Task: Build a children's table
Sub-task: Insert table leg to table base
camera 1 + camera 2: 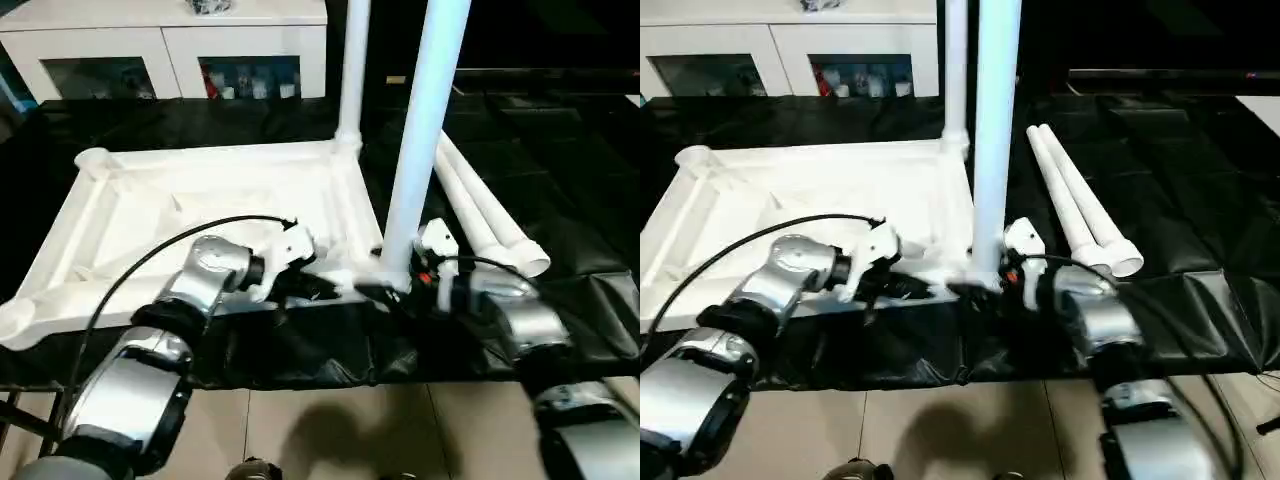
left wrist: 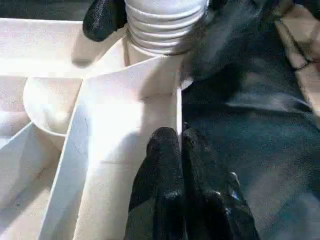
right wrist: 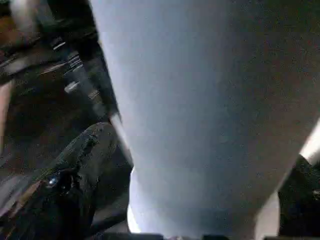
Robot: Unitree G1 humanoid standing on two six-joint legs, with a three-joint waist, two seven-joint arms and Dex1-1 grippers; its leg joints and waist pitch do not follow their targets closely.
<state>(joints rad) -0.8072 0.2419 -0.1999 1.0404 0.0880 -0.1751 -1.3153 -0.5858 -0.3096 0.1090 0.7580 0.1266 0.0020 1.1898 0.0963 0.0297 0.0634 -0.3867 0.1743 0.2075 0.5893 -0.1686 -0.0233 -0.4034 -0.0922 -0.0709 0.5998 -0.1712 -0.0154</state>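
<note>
The white table top (image 1: 200, 200) lies upside down on a black cloth, its ribs facing up. One white leg (image 1: 353, 70) stands upright in the far right corner socket. A second leg (image 1: 425, 120) stands upright at the near right corner, its ridged base (image 2: 165, 25) in the socket. My right gripper (image 1: 388, 288) is open, with a black finger (image 2: 102, 20) on each side of that base. My left gripper (image 2: 179, 137) is shut on the thin near rim of the table top, just left of that corner.
Two more white legs (image 1: 490, 220) lie side by side on the cloth to the right of the table top. A white glass-door cabinet (image 1: 160, 50) stands behind. The cloth's front edge (image 1: 330, 375) hangs just below my forearms, with tiled floor beneath.
</note>
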